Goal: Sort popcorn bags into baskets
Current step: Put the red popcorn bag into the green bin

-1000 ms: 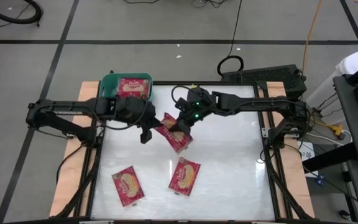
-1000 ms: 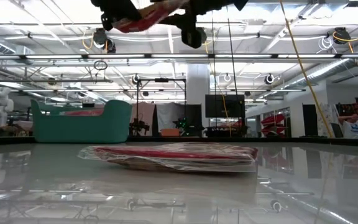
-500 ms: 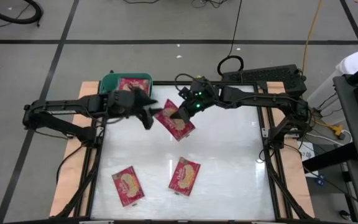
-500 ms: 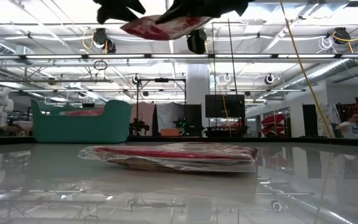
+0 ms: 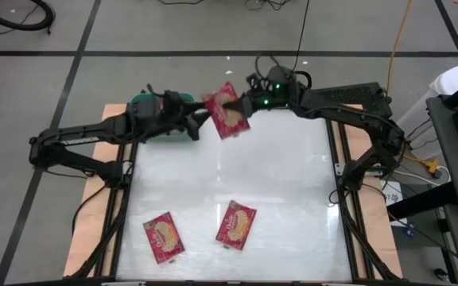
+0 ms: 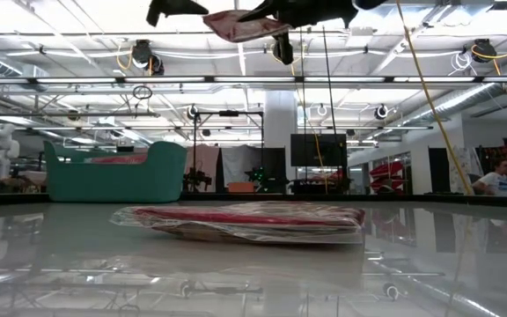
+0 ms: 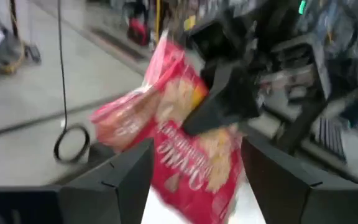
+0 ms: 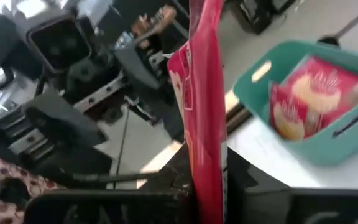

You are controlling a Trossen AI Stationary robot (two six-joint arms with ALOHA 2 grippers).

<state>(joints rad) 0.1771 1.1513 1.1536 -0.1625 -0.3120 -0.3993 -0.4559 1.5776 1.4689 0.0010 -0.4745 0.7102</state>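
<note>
Right jaws [image 5: 243, 106] pinch a popcorn bag [image 5: 227, 119] aloft beside the spread left jaws [image 5: 193, 127]; keep it level until over the basket [image 8: 303, 118].

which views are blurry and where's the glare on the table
Left wrist view: motion-smeared, the held popcorn bag and the right gripper soft. Right wrist view: bag and teal basket blurred. Low view: sharp, the glossy table mirrors the ceiling lights. High view: mild white sheen mid-table.

Red bag [image 5: 229, 119] aloft, two [image 5: 164, 237] flat on table.
</note>
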